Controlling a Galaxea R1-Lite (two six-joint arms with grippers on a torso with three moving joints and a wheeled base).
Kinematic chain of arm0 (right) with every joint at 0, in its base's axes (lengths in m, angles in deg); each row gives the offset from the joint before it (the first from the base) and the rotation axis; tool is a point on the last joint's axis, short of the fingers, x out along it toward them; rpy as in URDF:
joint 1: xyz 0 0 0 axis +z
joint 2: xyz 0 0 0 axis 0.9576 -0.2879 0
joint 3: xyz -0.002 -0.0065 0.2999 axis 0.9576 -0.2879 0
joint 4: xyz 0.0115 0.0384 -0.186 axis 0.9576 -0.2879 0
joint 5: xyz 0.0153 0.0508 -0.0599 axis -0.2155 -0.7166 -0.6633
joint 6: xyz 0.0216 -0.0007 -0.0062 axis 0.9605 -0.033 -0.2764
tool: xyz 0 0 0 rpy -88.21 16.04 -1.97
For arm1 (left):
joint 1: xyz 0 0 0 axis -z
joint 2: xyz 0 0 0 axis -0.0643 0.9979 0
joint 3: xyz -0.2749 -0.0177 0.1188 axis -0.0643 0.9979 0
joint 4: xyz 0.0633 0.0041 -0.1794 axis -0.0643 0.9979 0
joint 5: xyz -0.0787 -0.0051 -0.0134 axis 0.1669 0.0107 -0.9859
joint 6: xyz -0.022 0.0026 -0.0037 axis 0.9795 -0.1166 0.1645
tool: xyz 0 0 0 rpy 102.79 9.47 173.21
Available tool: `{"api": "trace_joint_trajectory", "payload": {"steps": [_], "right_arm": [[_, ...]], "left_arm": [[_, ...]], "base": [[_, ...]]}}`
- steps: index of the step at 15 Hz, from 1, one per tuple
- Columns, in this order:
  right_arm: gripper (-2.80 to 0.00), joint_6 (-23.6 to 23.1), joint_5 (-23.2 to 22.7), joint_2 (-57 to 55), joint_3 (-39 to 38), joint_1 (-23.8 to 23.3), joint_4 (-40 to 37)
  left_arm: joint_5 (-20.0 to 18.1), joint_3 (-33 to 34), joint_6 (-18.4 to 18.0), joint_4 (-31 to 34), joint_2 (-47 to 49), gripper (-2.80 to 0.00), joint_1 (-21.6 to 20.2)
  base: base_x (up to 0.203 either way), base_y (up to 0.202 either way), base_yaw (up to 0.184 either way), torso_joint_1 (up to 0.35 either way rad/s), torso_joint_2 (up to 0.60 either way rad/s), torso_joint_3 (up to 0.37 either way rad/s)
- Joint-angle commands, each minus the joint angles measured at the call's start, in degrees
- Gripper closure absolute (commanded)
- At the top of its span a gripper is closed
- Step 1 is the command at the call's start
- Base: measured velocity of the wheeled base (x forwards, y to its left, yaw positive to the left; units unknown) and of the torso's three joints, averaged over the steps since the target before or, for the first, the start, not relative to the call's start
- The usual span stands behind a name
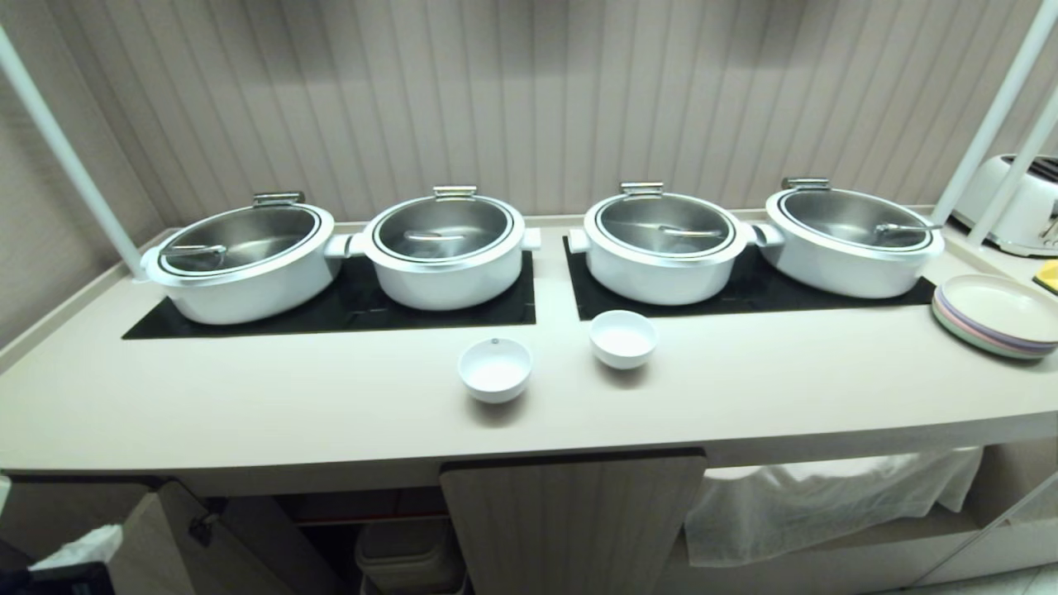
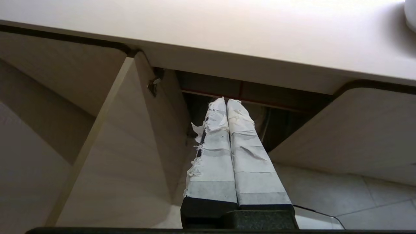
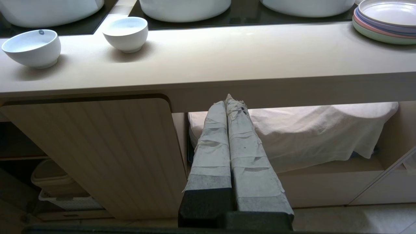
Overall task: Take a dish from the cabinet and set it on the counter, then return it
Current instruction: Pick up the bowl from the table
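A ribbed beige wall [image 1: 529,91] runs behind the workspace. Two slanted white poles [image 1: 62,145] rise at the left and right edges. Black cooktop panels [image 1: 347,307] carry four white pots with glass lids [image 1: 446,248]. A white toaster [image 1: 1021,202] stands at far right. Below, a white cloth [image 1: 826,504] hangs over a shelf, and pale floor tiles [image 2: 341,198] show underneath.

Cream counter [image 1: 248,413], two white bowls [image 1: 495,369], black mats, plate stack [image 1: 996,316], perhaps a toaster [image 1: 1021,202]

dotted dish [image 1: 495,369] on counter [image 1: 248,397], plain bowl [image 1: 623,338] beside
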Motion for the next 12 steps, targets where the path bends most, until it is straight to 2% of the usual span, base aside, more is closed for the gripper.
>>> {"api": "trace_joint_trajectory", "payload": {"steps": [1,4,7,9,12], "right_arm": [[0.0,0.0,0.0,-0.06,-0.02,0.01,0.01],[0.0,0.0,0.0,-0.06,-0.02,0.01,0.0],[0.0,0.0,0.0,-0.06,0.04,0.01,0.03],[0.0,0.0,0.0,-0.04,-0.02,0.01,0.0],[0.0,0.0,0.0,-0.06,-0.02,0.01,0.08]], "left_arm": [[0.07,3.31,-0.84,1.33,-10.11,0.0,-0.12],[-0.68,4.58,-2.02,7.64,-21.15,0.0,0.26],[-8.65,4.85,-2.84,13.09,-32.17,0.0,-2.32],[-11.34,4.93,-3.85,17.74,-33.44,0.0,-3.44],[-11.7,4.95,-3.73,18.31,-38.37,0.0,0.48]], "base": [[0.0,0.0,0.0,0.0,0.0,0.0],[0.0,0.0,0.0,0.0,0.0,0.0],[0.0,0.0,0.0,0.0,0.0,0.0],[0.0,0.0,0.0,0.0,0.0,0.0],[0.0,0.0,0.0,0.0,0.0,0.0]]}}
